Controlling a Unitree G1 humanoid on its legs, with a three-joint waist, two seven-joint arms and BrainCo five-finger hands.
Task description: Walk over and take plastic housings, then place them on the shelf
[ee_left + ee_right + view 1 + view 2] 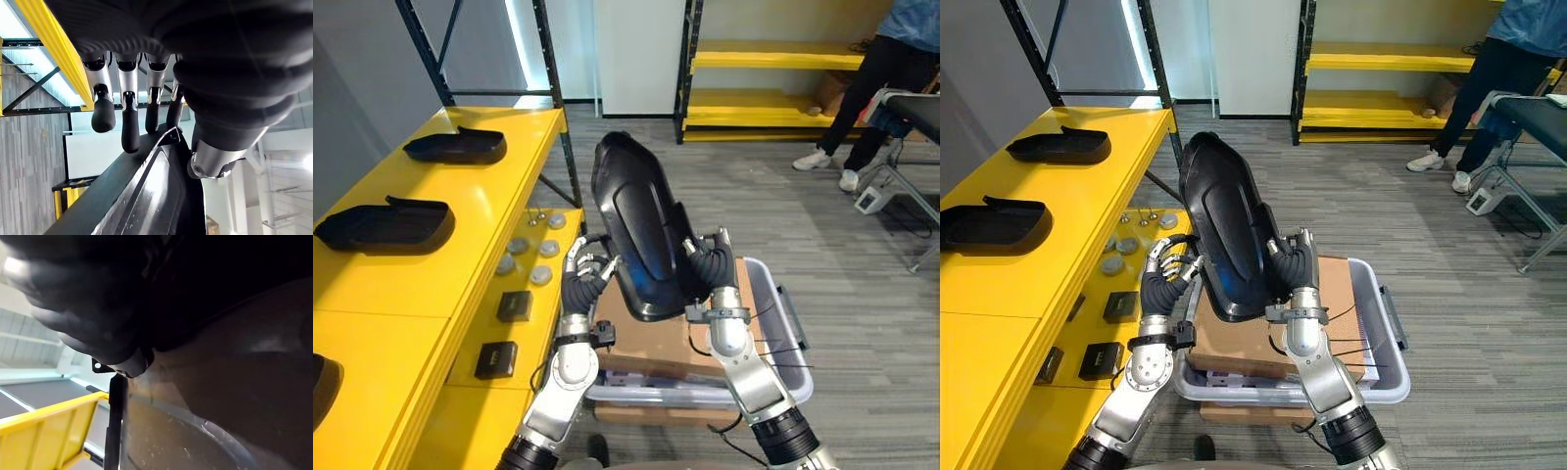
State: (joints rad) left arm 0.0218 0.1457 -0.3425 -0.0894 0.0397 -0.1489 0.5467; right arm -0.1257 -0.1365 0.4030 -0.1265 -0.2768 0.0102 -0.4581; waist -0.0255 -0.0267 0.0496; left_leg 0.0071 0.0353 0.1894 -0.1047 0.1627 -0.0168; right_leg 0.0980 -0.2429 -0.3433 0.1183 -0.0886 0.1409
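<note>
While the housing (636,225) stands upright between both hands, I see it over the box (646,348) in the grey bin (771,313), just right of the yellow shelf (480,235). The left hand (578,282) has its fingers (129,127) bent, tips on the housing's rim. The right hand (710,269) presses the housing's right side; I cannot tell its grip. Three more housings (458,147) (386,225) lie on the shelf, far left.

Glossy black housing (636,225) held upright.
</note>
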